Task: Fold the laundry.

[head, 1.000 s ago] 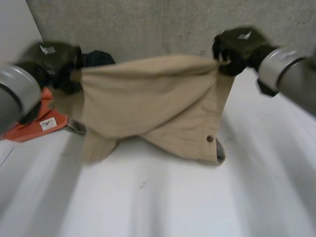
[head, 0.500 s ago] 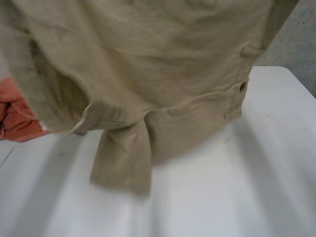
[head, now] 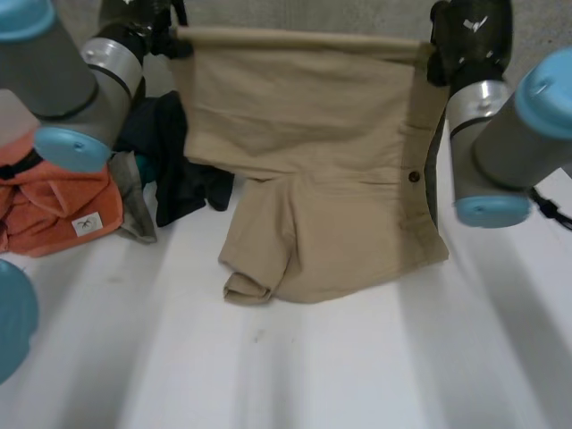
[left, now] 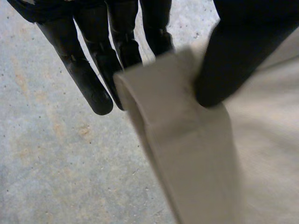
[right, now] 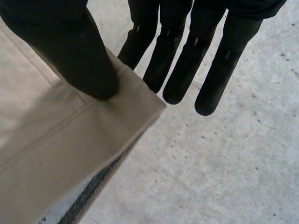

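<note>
A tan pair of shorts (head: pixel 304 161) hangs stretched between my two hands by its side edge, with the lower part and a rolled leg end (head: pixel 248 286) resting on the white table (head: pixel 357 375). My left hand (head: pixel 136 16) holds one leg hem corner; in the left wrist view its thumb (left: pixel 238 56) pinches the tan cloth (left: pixel 177 121) against straight fingers (left: pixel 84 70). My right hand (head: pixel 469 31) holds a waistband corner by the button edge; its thumb (right: pixel 79 56) presses the cloth (right: pixel 70 140) against the fingers (right: pixel 187 56).
An orange garment (head: pixel 54 206) lies at the table's left. A dark garment pile (head: pixel 174 161) and a grey cloth (head: pixel 134 214) lie beside it, behind the shorts' left side. A concrete wall (head: pixel 295 13) stands at the back.
The shorts swung up close to the camera, then out again. They now hang flatter and higher, both hands raised at the far side, with one leg end on the table.
</note>
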You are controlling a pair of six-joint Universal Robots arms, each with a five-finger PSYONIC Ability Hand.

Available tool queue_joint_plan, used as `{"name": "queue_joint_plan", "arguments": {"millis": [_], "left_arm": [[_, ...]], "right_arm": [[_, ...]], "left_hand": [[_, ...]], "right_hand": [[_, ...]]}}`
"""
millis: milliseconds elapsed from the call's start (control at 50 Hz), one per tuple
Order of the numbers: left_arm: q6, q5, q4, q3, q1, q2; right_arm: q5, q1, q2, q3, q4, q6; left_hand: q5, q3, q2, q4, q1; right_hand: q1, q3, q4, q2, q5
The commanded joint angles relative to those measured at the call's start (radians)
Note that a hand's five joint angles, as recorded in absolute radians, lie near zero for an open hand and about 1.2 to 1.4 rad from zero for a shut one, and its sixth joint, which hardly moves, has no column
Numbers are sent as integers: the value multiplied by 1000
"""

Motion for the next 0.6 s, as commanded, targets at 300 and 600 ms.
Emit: {"name": "queue_joint_plan", "arguments": {"millis": [300,600], "left_arm": [[106,-184,-54,-178,-92,155],[118,-9,-237,-979,-230,523]], "right_arm": [[-119,-58,128,-174,369,-15],[-487,-211,-96,280,708,-261]], "left_hand": [[-799,-786,-764,-784,-748],[-167,-154,-132,-153,-116]], "right_hand": [[-922,-950,-954,-941,-944],[-521,-548,-553,-539,-542]]}}
